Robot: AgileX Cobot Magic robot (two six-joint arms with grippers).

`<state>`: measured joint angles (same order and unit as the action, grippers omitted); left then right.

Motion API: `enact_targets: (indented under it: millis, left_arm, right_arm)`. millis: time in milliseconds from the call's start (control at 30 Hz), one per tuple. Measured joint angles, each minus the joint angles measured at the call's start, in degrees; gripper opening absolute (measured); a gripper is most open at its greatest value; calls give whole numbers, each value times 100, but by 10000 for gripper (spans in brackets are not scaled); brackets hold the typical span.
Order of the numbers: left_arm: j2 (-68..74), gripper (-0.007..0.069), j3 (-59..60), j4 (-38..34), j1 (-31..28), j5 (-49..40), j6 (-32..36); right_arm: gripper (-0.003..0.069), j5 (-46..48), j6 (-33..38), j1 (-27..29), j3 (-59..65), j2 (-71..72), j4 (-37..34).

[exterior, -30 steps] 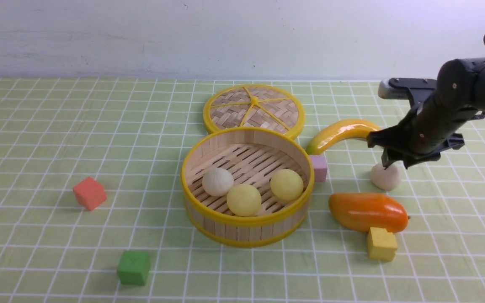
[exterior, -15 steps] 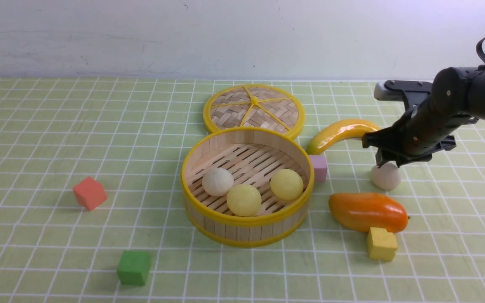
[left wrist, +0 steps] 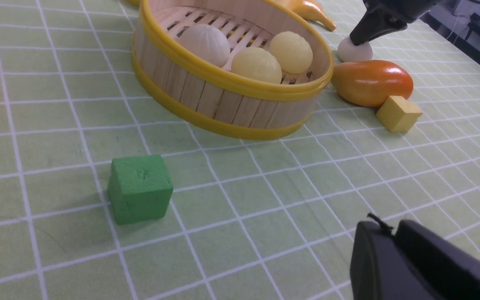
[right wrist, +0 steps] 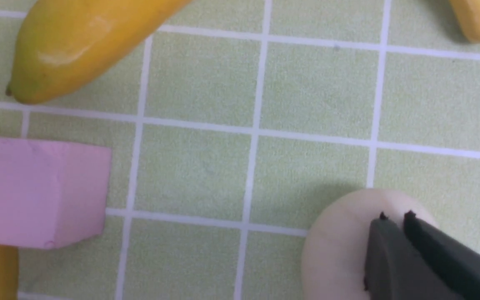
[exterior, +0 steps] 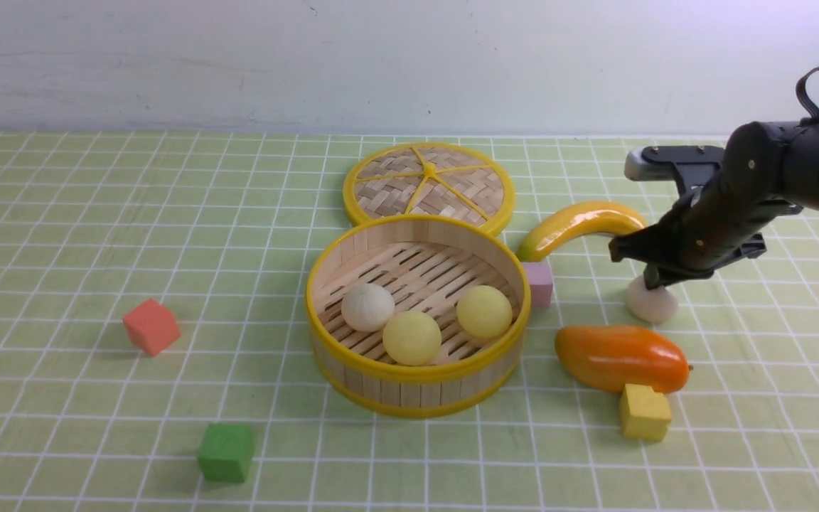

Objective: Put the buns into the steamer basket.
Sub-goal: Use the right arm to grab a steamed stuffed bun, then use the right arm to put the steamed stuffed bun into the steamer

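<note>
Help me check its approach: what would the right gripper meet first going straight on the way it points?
The off-white bun directly beneath the right gripper; the closed tips seem to touch its top.

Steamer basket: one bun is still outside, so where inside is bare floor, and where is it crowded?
The steamer basket is crowded in front: off-white bun, yellow bun, second yellow bun. Behind them, up to the rear wall, the slats are bare. Outside, pink cube and mango crowd its right.
</note>
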<state>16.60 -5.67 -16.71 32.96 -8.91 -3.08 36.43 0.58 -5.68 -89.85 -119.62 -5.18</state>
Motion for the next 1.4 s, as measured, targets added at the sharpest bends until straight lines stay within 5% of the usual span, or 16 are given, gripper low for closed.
enact_targets:
  millis: [167, 400, 633, 833, 1000, 1133, 1233, 1400]
  left_arm:
    - [0, 65, 0, 0, 0, 0, 0]
    - [0, 73, 0, -5, 0, -7, 0]
    - [0, 81, 0, -5, 0, -7, 0]
    - [0, 86, 0, -5, 0, -7, 0]
    - [0, 88, 0, -5, 0, -13, 0]
    - [0, 88, 0, -5, 0, -20, 0]
    - [0, 88, 0, -5, 0, -20, 0]
    - [0, 88, 0, -5, 0, -20, 0]
  right_arm:
    - [2, 267, 315, -59, 5, 366, -415]
    - [2, 44, 1633, -728, -6, 1122, -2052]
    - [13, -1007, 3052, -1591, -6, 654, -3625]
    - [70, -2172, 3495, -1886, -1, -158, -4357]
    - [193, -2434, 3520, -1904, -1, -384, -4470]
    - [385, -2410, 3525, -1904, -1, -216, -4490]
    - [459, -2049, 3525, -1904, 6, 141, -4415]
    - [435, -562, 3007, -1904, 6, 1360, -3789]
